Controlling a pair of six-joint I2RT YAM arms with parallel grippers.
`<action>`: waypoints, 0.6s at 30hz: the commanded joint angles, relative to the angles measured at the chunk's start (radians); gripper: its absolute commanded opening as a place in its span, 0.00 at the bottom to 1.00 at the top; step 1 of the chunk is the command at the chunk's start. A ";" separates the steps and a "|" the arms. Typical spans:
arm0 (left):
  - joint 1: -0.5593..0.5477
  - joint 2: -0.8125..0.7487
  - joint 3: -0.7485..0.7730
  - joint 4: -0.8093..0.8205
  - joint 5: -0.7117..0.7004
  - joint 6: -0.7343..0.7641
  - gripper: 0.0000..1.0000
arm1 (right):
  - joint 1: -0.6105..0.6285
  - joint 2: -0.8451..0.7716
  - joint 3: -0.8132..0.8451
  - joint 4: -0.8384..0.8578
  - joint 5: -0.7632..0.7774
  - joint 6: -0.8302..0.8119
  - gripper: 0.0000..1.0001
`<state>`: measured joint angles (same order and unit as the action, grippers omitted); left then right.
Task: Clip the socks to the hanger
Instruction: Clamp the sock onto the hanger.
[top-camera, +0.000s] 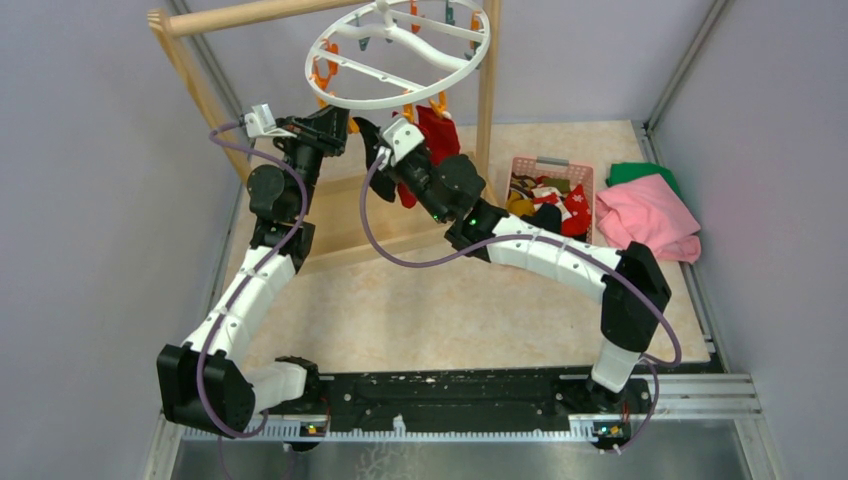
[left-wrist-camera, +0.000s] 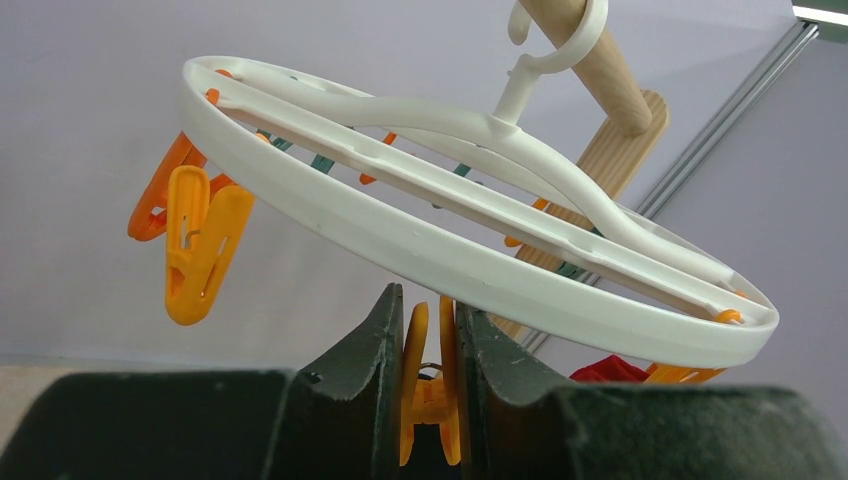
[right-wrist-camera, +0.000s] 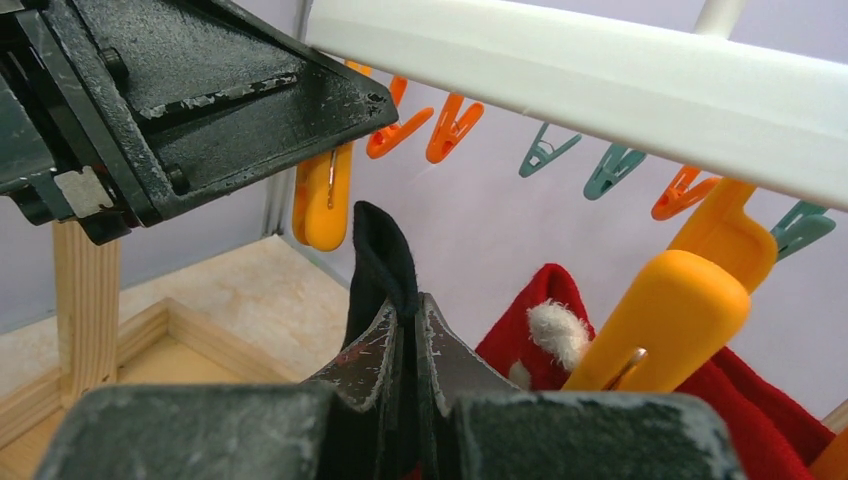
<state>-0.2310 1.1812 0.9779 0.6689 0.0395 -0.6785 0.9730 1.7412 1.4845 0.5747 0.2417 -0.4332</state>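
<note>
**Just below the hanger (top-camera: 380, 102), a clip (left-wrist-camera: 430, 390) pinched and a black sock (right-wrist-camera: 378, 255) held beside it**

The left end effector (left-wrist-camera: 430, 305) stands narrow, its two fingers (left-wrist-camera: 370, 350) pressed on either flank of the clip. This orange clip dangles from the near rim of the hanger. The right end effector (right-wrist-camera: 410, 320) is closed tight on the black sock, pinching it near the top so that one end of the fabric stands upright above the fingertips. That end sits just beside and a little below the clip; whether the two touch cannot be told from any view.

The hanger, a white ring with cross spokes, hangs tilted by its hook from the bar (left-wrist-camera: 600, 70) of a wooden rack (top-camera: 195, 75). More clips (right-wrist-camera: 610, 170), orange and teal, are strung round its rim. A red sock (top-camera: 437, 125) with white trim hangs under the ring on the right arm's side, close to another orange clip.

Down on the bench (top-camera: 450, 310), right of the rack, a pink basket (top-camera: 550, 162) holds a heap of more socks (top-camera: 545, 195), with red-and-white, yellow and black among them. A pink cloth (top-camera: 650, 220) and a green cloth (top-camera: 632, 172) lie just right of the basket, the green one farther back. Both arms reach up from their bases at the bench's near edge, and their end effectors are close together under the ring.
</note>
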 joint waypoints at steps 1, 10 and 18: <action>-0.013 0.001 0.007 -0.083 0.004 -0.022 0.00 | 0.008 -0.005 0.032 0.018 -0.019 0.028 0.00; -0.013 0.011 0.006 -0.080 -0.005 -0.036 0.00 | 0.025 0.012 0.047 0.011 -0.015 0.024 0.00; -0.013 0.003 0.001 -0.083 -0.018 -0.040 0.00 | 0.032 0.013 0.038 0.031 -0.012 0.030 0.00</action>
<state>-0.2337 1.1801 0.9779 0.6647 0.0307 -0.6830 0.9909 1.7458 1.4864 0.5667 0.2310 -0.4179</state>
